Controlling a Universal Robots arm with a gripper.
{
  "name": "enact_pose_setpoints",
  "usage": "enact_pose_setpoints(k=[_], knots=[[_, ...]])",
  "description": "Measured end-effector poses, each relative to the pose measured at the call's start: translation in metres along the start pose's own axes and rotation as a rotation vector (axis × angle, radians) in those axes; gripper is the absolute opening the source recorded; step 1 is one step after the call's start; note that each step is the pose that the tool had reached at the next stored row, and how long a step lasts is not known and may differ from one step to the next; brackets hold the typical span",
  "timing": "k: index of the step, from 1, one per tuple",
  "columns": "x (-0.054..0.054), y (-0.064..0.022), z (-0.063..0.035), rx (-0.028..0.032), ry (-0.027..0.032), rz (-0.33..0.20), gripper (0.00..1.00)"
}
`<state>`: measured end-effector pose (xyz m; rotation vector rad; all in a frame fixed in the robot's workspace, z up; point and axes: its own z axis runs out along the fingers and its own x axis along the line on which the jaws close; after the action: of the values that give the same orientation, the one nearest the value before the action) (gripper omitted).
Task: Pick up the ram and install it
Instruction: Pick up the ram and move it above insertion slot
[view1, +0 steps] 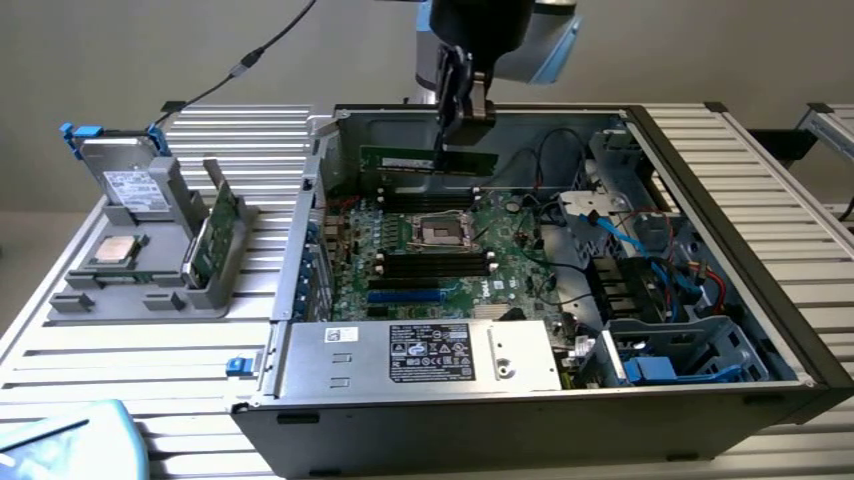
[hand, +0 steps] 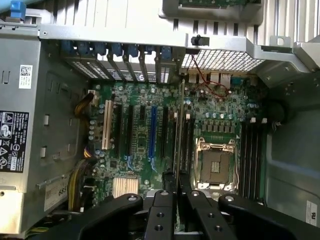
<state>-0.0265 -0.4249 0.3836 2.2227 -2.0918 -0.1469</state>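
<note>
The gripper (view1: 450, 140) descends from the upper centre of the exterior view into the open case (view1: 747, 200). Its fingers are pinched on the ram (view1: 400, 159), which is held long edge level at the far end of the board, close to the rear wall of the case. In the wrist view, the gripper (hand: 176, 182) holds the ram (hand: 178, 130) edge-on as a thin line running parallel with the memory slots (hand: 186, 145) beside the socket (hand: 214, 165). Contact between the ram and a slot cannot be determined.

Surroundings, exterior view:
- The socket (view1: 439, 231) sits at frame centre, with dark memory slots (view1: 427, 198) on its far side and more on its near side.
- The power supply (view1: 420, 355) occupies the lower centre.
- Cables (view1: 641, 240), blue and black, crowd the exterior view's right of the board, near the gripper but apart from the ram.
- A tray (view1: 80, 300) stands on the table (view1: 120, 360) at the exterior view's left, outside the case. It carries a drive (view1: 134, 185), a processor (view1: 116, 250) and an upright card (view1: 214, 235).

In the wrist view, a white slot (hand: 106, 125) and a blue slot (hand: 152, 130) lie beside the ram, away from the socket.
</note>
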Motion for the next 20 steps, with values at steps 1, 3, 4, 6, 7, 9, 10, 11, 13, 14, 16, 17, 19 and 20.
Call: enact_pose_setpoints(k=[1,3,4,6,7,9,10,11,13,14,16,17,19,20], knots=[[0.000,-0.0013,0.0002,0.0020,0.0003,-0.002,0.14],[-0.001,-0.0044,0.0006,0.0056,0.0009,-0.004,0.14],[-0.001,-0.0059,0.0008,0.0072,0.0010,-0.004,0.14],[-0.001,-0.0091,0.0012,0.0106,0.0014,-0.006,0.14],[-0.002,-0.0106,0.0016,0.0125,0.0016,-0.007,0.14],[-0.002,-0.0128,0.0025,0.0156,0.0022,-0.011,0.14],[-0.003,-0.0135,0.0032,0.0168,0.0027,-0.013,0.14],[-0.003,-0.0141,0.0041,0.0180,0.0029,-0.016,0.14],[-0.004,-0.0152,0.0057,0.0196,0.0028,-0.021,0.14],[-0.005,-0.0161,0.0066,0.0202,0.0024,-0.024,0.14],[-0.006,-0.0186,0.0081,0.0212,0.0010,-0.026,0.14],[-0.007,-0.0206,0.0088,0.0217,-0.0002,-0.026,0.14],[-0.009,-0.0248,0.0100,0.0222,-0.0024,-0.026,0.14],[-0.011,-0.0264,0.0109,0.0225,-0.0034,-0.027,0.14]])
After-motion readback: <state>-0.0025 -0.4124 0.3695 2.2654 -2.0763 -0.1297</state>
